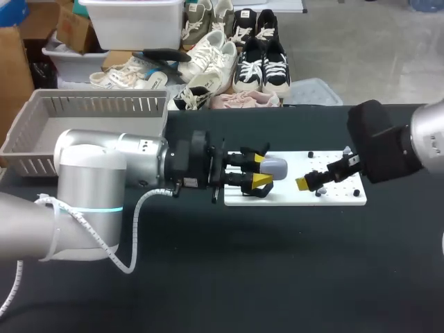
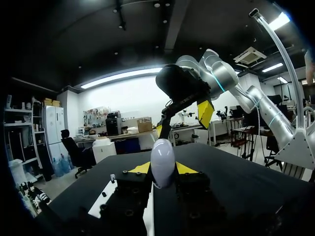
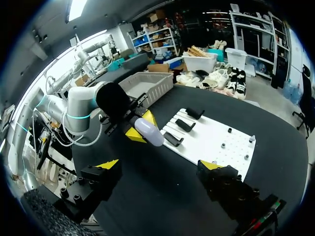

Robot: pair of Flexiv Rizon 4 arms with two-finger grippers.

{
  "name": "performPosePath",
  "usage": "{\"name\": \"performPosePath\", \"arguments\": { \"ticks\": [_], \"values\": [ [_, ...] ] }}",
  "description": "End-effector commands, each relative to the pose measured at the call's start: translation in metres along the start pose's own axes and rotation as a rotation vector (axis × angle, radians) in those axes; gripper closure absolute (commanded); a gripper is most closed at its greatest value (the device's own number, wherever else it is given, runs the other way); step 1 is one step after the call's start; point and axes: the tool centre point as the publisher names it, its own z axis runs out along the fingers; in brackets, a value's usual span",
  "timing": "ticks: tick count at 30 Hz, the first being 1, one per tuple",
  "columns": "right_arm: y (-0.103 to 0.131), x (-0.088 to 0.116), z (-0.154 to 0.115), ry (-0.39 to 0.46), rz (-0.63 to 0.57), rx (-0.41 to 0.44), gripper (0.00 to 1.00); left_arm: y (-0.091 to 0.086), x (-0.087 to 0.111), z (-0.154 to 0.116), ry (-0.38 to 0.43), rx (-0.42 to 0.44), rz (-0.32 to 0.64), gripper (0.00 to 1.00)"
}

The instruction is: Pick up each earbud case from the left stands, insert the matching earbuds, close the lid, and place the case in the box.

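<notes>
A pale, egg-shaped earbud case [image 1: 276,166] is held just above the left part of the white board [image 1: 333,198]. My left gripper [image 1: 261,170] is shut on it, one yellow tip on each side. In the left wrist view the case [image 2: 162,162] stands upright between the fingertips [image 2: 140,168], lid closed. My right gripper [image 1: 320,173] hangs open over the board's right half, a short way from the case and holding nothing. From the right wrist the case [image 3: 149,132] shows ahead of my own wide-open gripper [image 3: 160,164]. Black stands [image 3: 184,125] sit on the board [image 3: 211,147] beside the case.
A grey slatted basket [image 1: 41,142] stands at the table's back left, behind my left arm. Small dark pieces [image 1: 318,193] dot the board's right half. The black tabletop stretches bare in front of the board.
</notes>
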Motion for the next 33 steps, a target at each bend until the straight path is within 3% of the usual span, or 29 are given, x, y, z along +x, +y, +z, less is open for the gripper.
{"name": "performPosePath", "arguments": {
  "ticks": [1,33],
  "values": [
    [0.007,-0.006,0.009,0.013,0.006,0.035,0.0,0.001,0.001,0.0,-0.002,0.003,0.0,1.0],
    [-0.006,-0.021,0.045,0.075,0.047,0.077,0.0,0.001,0.001,0.0,-0.002,0.003,0.0,1.0]
  ]
}}
